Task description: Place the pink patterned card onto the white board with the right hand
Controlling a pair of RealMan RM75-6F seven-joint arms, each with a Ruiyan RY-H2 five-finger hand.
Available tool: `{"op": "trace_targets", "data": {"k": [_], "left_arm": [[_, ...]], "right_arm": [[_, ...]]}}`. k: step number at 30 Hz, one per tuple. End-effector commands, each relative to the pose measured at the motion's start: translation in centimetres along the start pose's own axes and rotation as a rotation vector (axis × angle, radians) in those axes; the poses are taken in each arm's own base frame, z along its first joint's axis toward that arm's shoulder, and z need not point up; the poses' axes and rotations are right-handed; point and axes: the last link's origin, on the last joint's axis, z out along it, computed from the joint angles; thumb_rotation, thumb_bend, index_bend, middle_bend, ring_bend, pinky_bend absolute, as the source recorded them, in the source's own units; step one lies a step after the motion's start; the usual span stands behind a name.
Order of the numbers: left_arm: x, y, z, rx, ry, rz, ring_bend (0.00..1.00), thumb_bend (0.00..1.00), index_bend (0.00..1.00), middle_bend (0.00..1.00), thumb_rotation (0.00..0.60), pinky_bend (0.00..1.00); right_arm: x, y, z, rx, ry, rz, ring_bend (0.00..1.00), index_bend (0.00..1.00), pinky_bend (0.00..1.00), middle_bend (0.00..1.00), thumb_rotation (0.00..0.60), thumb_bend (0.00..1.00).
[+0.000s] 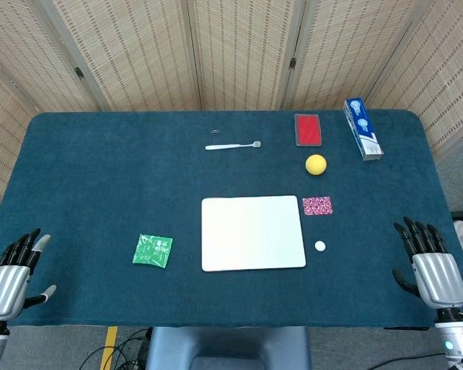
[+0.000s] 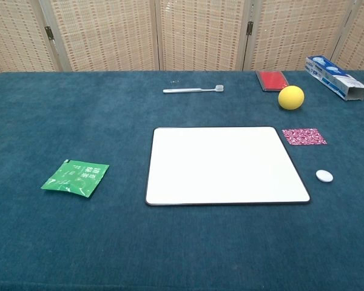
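The pink patterned card (image 1: 317, 206) (image 2: 304, 136) lies flat on the blue cloth, just off the upper right corner of the white board (image 1: 252, 233) (image 2: 224, 164). The board is bare and sits in the middle of the table. My right hand (image 1: 428, 266) hovers at the table's near right edge, fingers spread and holding nothing, well away from the card. My left hand (image 1: 11, 274) is at the near left edge, fingers apart and also empty. Neither hand appears in the chest view.
A yellow ball (image 1: 315, 164) (image 2: 290, 97) lies just behind the card. A small white disc (image 1: 319, 247) (image 2: 324, 176) sits right of the board. Farther back are a red case (image 1: 308, 129), a blue box (image 1: 363, 128) and a toothbrush (image 1: 233, 146). A green packet (image 1: 153, 250) lies left.
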Motion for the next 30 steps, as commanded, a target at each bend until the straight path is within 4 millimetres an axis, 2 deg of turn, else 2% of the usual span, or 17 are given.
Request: {"op": "trace_targets", "data": {"k": [1,10,15,17,24,30], "left_arm": [[-0.4,-0.2,0.2,0.007,-0.019,-0.001,0.00,0.21,0.02,0.00,0.600,0.15],[0.2,0.2,0.0,-0.010,0.015,-0.006,0.00,0.21,0.02,0.00,0.600,0.15],[0.5,0.2,-0.6,-0.025,0.002,-0.042,0.00,0.21,0.02,0.00,0.600,0.15],[0.7,0.1,-0.8,-0.030,0.005,-0.060,0.00,0.21,0.02,0.00,0.600,0.15],[1.6,-0.6,-1.0,-0.003,0.033,-0.088,0.00,0.21,0.00,0.00,0.600,0.15],[1.7,-0.6,-1.1,-0.023,0.007,-0.132,0.00,0.21,0.00,0.00,0.600,0.15]], "right_arm": [[0.0,0.0,0.1,-0.003,0.002,-0.006,0.00,0.00,0.00,0.00,0.600,0.20],[-0.2,-0.2,-0.3,0.001,-0.002,0.000,0.00,0.00,0.00,0.00,0.600,0.20],[-0.6,-1.4,0.4,0.022,-0.039,0.019,0.00,0.00,0.00,0.00,0.600,0.20],[-0.4,-1.7,1.7,0.040,-0.062,0.031,0.00,0.00,0.00,0.00,0.600,0.20],[0.3,-1.1,9.8,0.015,-0.149,0.000,0.00,0.12,0.00,0.00,0.600,0.26],[-0.4,-1.1,14.1,-0.009,-0.187,-0.018,0.00,0.15,0.00,0.00,0.600,0.26]]}}
